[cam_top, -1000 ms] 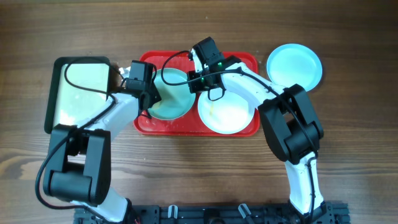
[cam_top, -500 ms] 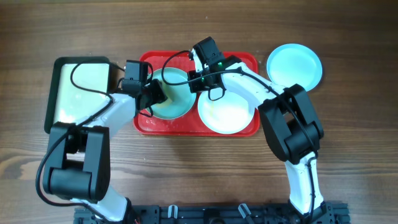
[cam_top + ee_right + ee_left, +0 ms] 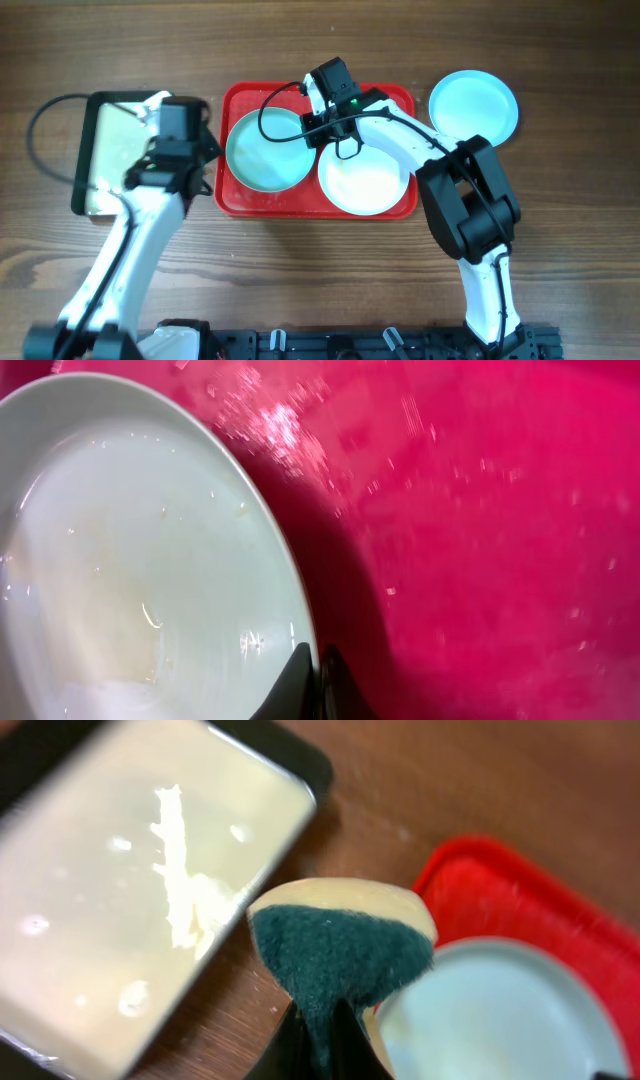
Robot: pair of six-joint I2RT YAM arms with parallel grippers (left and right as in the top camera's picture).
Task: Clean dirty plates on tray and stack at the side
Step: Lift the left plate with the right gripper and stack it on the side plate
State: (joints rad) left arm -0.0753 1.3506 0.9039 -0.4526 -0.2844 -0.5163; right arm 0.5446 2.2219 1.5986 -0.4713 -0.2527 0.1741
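The left gripper (image 3: 318, 1028) pinches a sponge (image 3: 340, 945) between the cream tray (image 3: 120, 890) and the red tray (image 3: 500, 890). The right gripper (image 3: 318, 672) nips the light-blue plate (image 3: 130, 560) by its rim on the red tray, beside a white plate (image 3: 262, 152).

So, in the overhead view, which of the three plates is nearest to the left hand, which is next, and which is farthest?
1. Light-blue plate on the red tray, just right of the left hand.
2. White plate, on the tray's right half.
3. Second light-blue plate, off the tray, far right.
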